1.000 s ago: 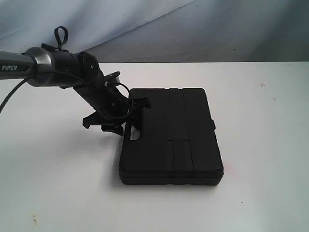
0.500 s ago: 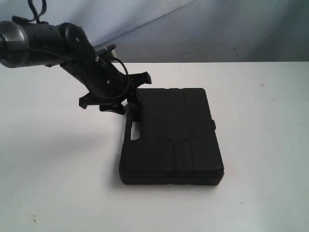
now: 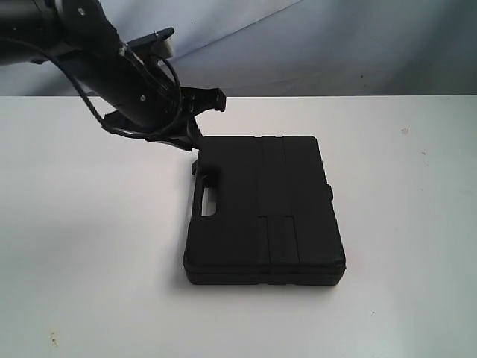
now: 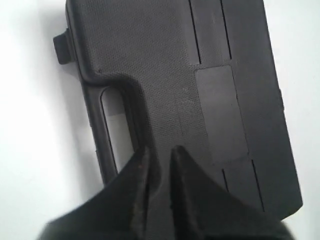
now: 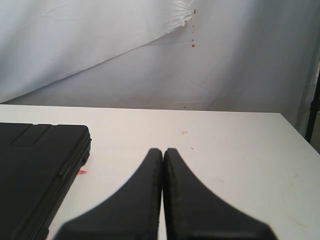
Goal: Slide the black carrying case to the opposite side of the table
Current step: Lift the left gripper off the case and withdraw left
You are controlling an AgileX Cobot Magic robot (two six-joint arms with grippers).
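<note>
The black carrying case (image 3: pixel 264 212) lies flat on the white table (image 3: pixel 89 246), its handle cut-out facing left. My left gripper (image 3: pixel 194 151) hangs well above the case's left side, clear of it. In the left wrist view its two dark fingers stand a narrow gap apart at the left gripper (image 4: pixel 160 152), with nothing between them and the textured case (image 4: pixel 210 60) below. My right gripper (image 5: pixel 163 151) is shut and empty over bare table, to the right of the case (image 5: pixel 35 155). It is out of the exterior view.
A grey-white cloth backdrop (image 3: pixel 335 45) hangs behind the table's far edge. A small red mark (image 5: pixel 81 172) sits on the tabletop beside the case's right edge. Bare tabletop spreads on both sides of the case.
My left arm has lifted up and back to the left, away from the case's handle. The case has stayed where it was.
</note>
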